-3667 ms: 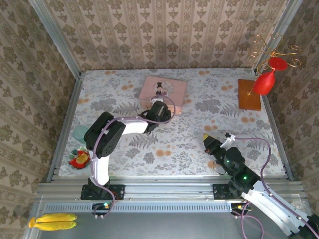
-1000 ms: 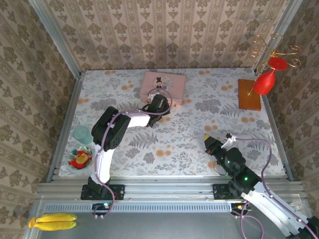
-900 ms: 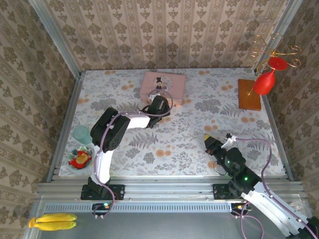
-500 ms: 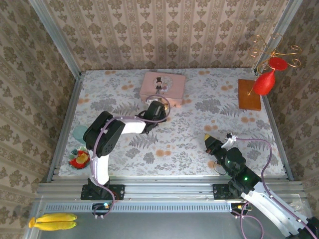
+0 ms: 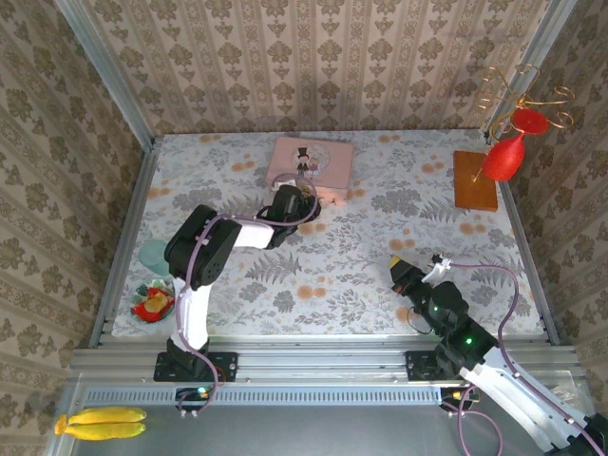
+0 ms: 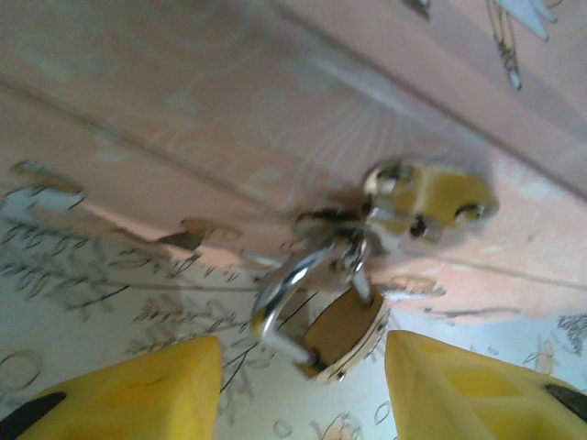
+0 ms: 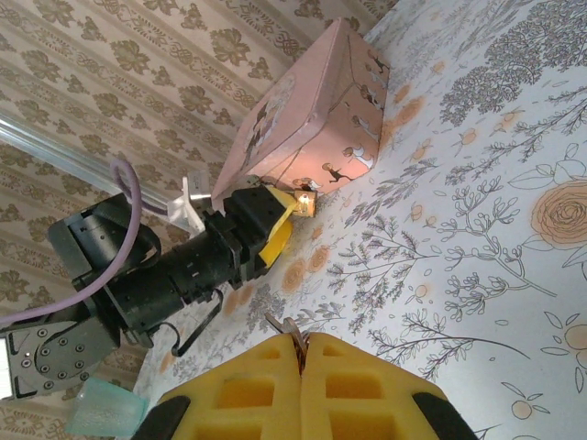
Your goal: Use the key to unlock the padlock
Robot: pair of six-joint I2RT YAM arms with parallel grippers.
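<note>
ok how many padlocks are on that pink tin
1: a tiny brass-gold padlock with a silver shackle hangs at the near side of the pink rectangular tin, just in front of the left claw. The tin's far side is hidden.

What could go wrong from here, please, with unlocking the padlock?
The padlock hangs from the hasp of the pink tin, between the open jaws of the left gripper; closing off-centre could knock it aside. The right gripper, shut, shows only a sliver of the key; it may twist or slip on insertion.
</note>
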